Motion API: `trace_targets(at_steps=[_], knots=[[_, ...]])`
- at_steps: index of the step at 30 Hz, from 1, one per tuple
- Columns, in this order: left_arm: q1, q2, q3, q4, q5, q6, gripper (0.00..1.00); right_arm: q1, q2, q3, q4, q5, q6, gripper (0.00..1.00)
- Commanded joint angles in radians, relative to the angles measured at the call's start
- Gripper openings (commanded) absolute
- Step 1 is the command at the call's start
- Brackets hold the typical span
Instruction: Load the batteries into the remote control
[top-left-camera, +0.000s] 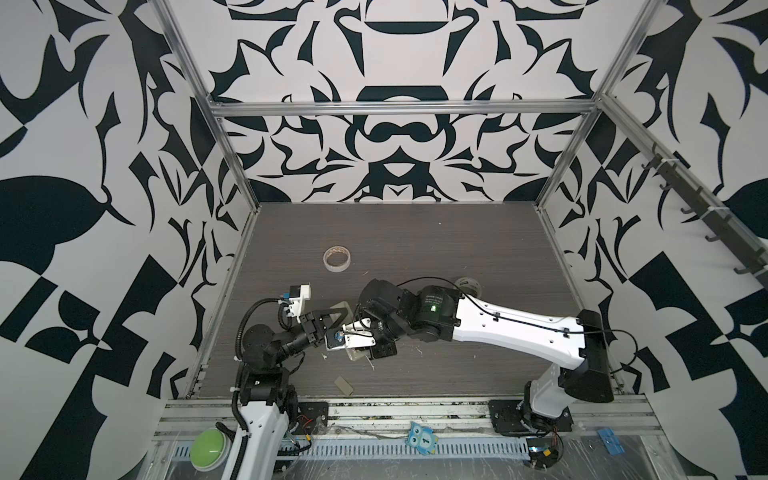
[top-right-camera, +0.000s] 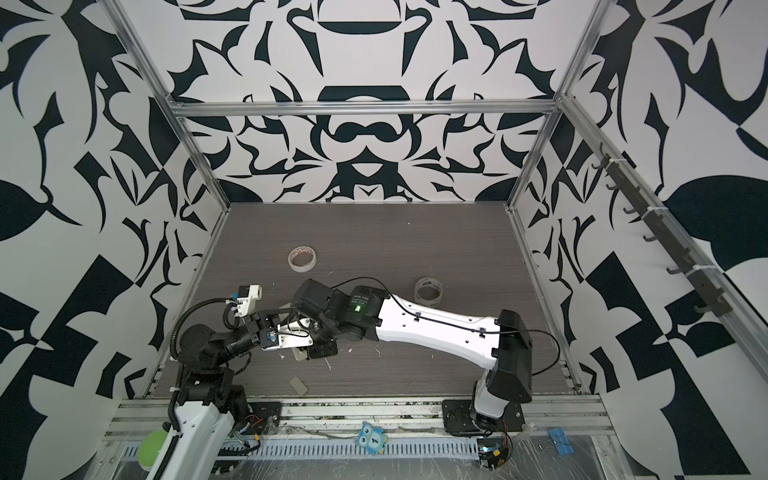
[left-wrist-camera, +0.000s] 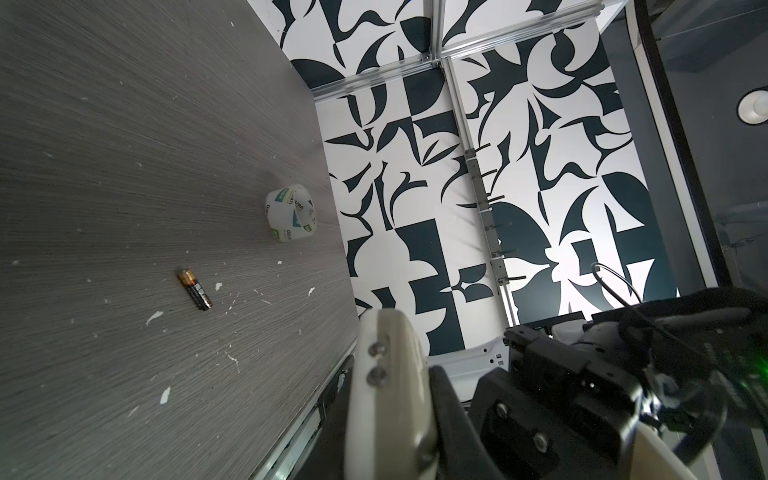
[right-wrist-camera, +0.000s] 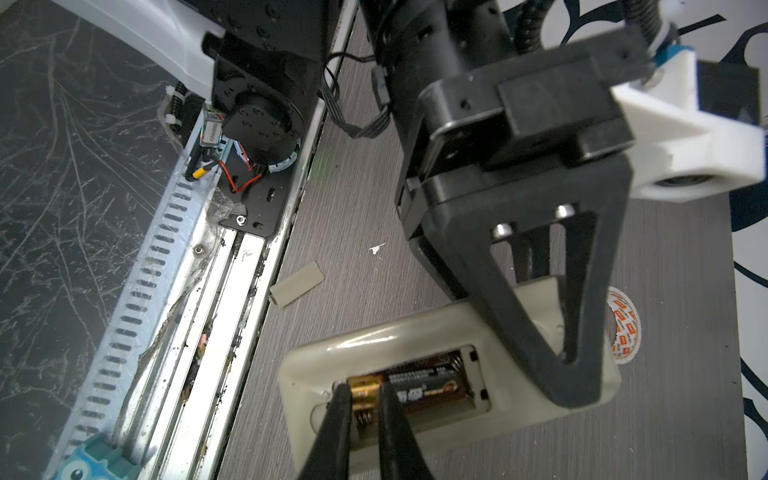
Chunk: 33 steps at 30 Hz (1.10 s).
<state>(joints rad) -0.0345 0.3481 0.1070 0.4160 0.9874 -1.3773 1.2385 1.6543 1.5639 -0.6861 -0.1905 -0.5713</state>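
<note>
- The desk (top-left-camera: 457, 249) carries the loose things, and the job looks roughly half done.
- The remote control (right-wrist-camera: 395, 336) is held above the desk, back toward the right claw, with its battery compartment uncovered.
- The left claw (right-wrist-camera: 561, 340) is clamped across the remote's width, just beside the compartment, and steadies it.
- The right claw (right-wrist-camera: 363, 390) reaches into the remote's compartment, its tips closed narrowly on a battery's gold end.
- The compartment cover (right-wrist-camera: 297, 282) lies loose on the desk and is not yet refitted.
- The seated battery (right-wrist-camera: 428, 388) lies inside the remote's compartment. I cannot tell whether it is pressed fully home.
- The loose battery (left-wrist-camera: 195, 289) lies flat, well apart from the remote, on the side toward the printed tape roll (left-wrist-camera: 291, 212). It still has to be fetched and loaded.
</note>
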Motion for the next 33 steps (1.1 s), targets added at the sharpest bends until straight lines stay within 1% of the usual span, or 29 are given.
trace_targets(at_steps=[1,14,27,33], knots=[[-0.003,-0.011,0.034,0.068,0.027,-0.031,0.0,-0.007,-0.025,-0.015,0.028,0.032,0.014,0.17],[-0.003,-0.017,0.032,0.077,0.027,-0.04,0.0,-0.021,-0.026,-0.022,0.028,0.052,0.04,0.2],[-0.003,-0.029,0.033,0.073,0.025,-0.039,0.0,-0.053,-0.019,-0.015,0.025,0.032,0.079,0.28],[-0.003,-0.029,0.034,0.072,0.03,-0.04,0.0,-0.061,-0.008,-0.002,0.013,0.02,0.081,0.28]])
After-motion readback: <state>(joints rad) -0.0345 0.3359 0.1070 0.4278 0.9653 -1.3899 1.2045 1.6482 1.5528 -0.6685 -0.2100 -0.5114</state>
